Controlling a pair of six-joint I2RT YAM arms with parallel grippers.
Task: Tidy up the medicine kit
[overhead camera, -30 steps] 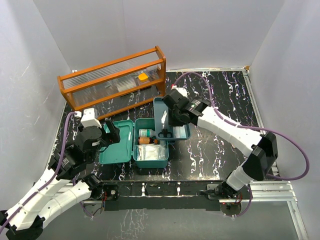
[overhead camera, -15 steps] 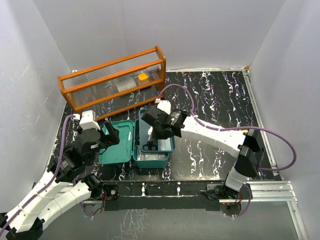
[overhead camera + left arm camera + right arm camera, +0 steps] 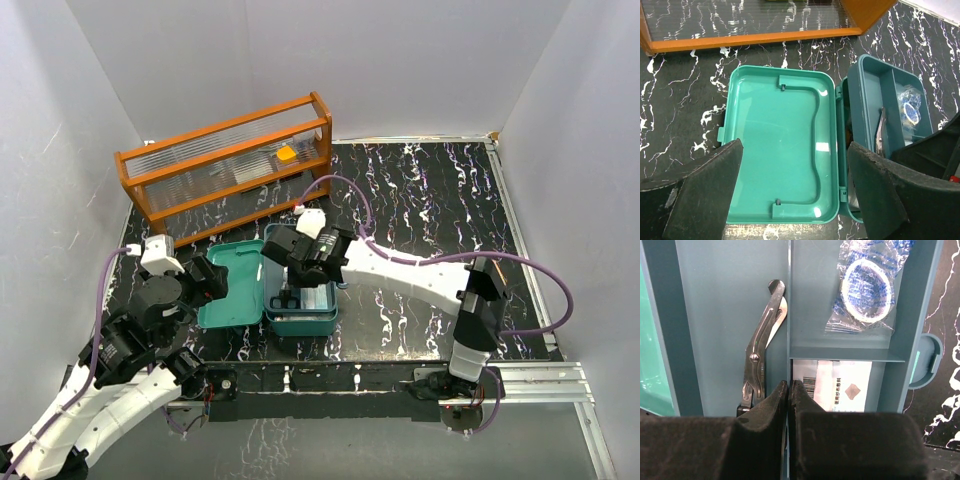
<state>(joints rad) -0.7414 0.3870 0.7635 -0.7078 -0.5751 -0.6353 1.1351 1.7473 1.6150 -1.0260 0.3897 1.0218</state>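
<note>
Medicine kit (image 3: 232, 292), lid open leftward.
Right gripper (image 3: 788, 386) pinches tray insert (image 3: 725, 315) by its divider, long axis near-far; left gripper (image 3: 795, 150) wide, empty.

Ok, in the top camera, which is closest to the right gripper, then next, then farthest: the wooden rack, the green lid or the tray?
1. The tray, right at the right gripper, which pinches its divider.
2. The lid, just to the left.
3. The wooden rack, at the back.
</note>
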